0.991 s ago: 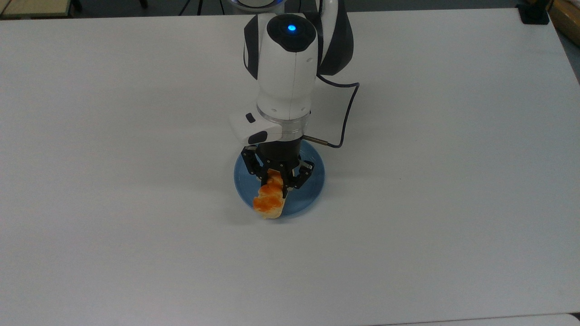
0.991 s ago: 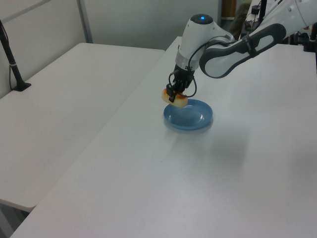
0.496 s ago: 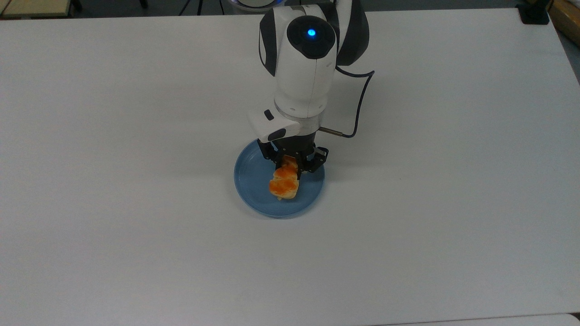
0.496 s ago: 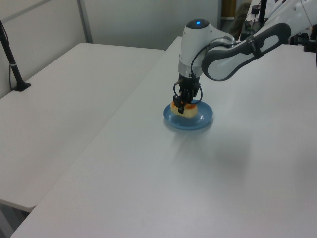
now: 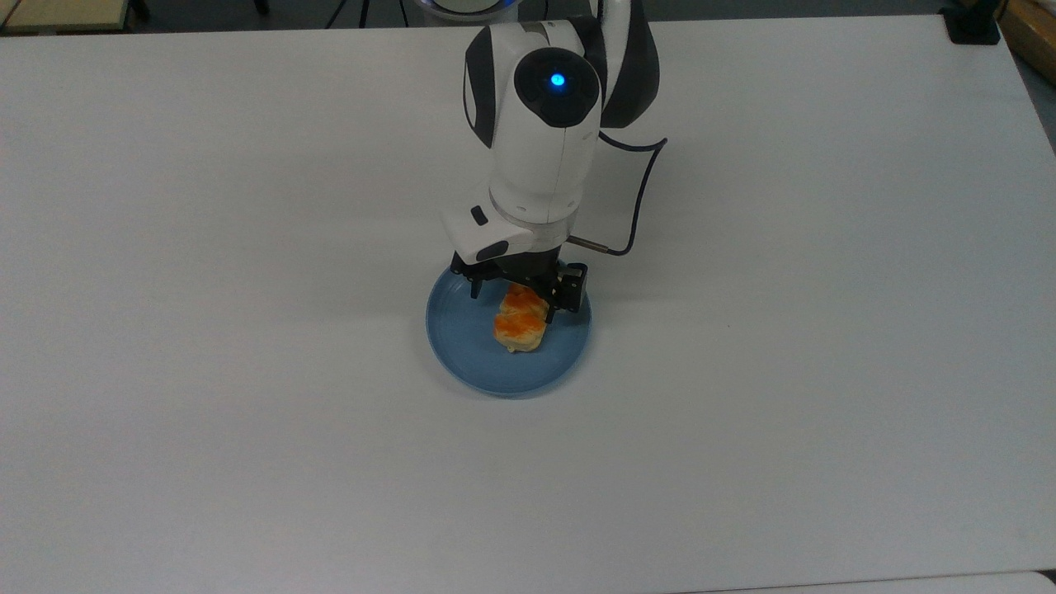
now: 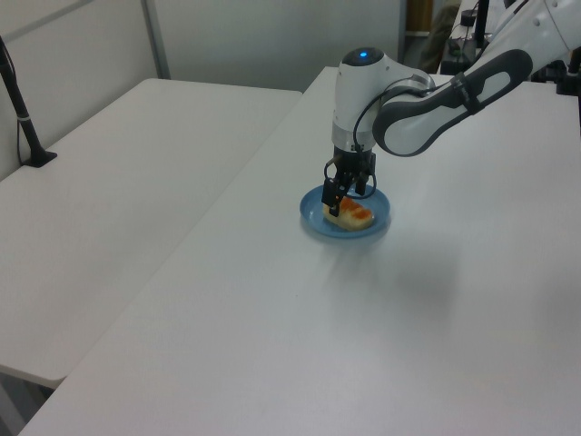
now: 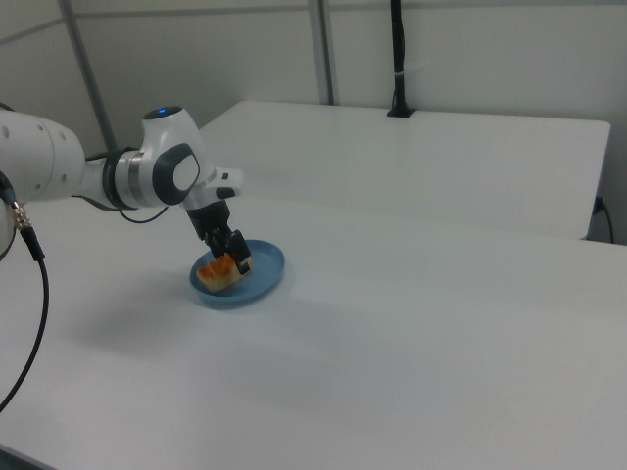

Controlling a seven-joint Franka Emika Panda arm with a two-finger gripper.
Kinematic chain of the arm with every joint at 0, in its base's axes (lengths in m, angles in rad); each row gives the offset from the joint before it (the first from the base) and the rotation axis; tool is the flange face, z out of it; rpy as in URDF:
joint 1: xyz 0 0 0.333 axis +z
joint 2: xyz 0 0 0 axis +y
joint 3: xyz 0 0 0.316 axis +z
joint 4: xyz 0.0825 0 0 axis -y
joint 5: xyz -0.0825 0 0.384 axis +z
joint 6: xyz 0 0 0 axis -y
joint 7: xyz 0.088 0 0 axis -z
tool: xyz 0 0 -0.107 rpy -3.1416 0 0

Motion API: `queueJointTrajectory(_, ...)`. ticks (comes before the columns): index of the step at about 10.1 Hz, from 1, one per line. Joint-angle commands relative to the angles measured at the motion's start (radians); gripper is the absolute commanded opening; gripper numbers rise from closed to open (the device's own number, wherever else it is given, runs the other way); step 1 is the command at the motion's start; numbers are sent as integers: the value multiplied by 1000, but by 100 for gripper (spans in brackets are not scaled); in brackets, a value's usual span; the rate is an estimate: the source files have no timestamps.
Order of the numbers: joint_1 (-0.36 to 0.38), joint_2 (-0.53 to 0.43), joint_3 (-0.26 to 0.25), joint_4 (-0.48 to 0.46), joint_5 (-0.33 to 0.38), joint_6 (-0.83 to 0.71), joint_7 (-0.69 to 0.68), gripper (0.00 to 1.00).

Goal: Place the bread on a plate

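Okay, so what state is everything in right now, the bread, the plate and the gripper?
bread: lying on the plate, glazed side up.
plate: flat on the table, holding the bread.
gripper: open, fingers either side of the bread's far end, low over the plate.
table: white, carrying the plate.

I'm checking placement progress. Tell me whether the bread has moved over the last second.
Yes. In the top view the bread has moved from overhanging the plate's lower rim to its middle, between the open gripper's fingers.

White Panda arm reaching low over the table, wrist pointing down, gripper (image 5: 520,290) jaws spread apart.
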Motion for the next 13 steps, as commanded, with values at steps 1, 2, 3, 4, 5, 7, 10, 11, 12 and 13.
queueJointTrajectory(1,-60,-124,65,22,-20,-208,28,100)
queueJointTrajectory(2,-169,-198,170,24,-20,-303,21,100)
queueJointTrajectory(3,-221,-242,220,24,-20,-365,13,100)
queueJointTrajectory(4,-239,-285,228,25,-12,-420,-36,100)
queueJointTrajectory(5,-242,-322,220,25,-3,-468,-123,100)
queueJointTrajectory(7,-257,-367,165,43,32,-526,-255,100)
queueJointTrajectory(10,-285,-390,81,97,91,-578,-419,100)
queueJointTrajectory(11,-285,-392,79,97,91,-578,-429,100)
queueJointTrajectory(12,-285,-392,78,97,91,-578,-430,100)
queueJointTrajectory(13,-280,-392,67,97,89,-580,-439,100)
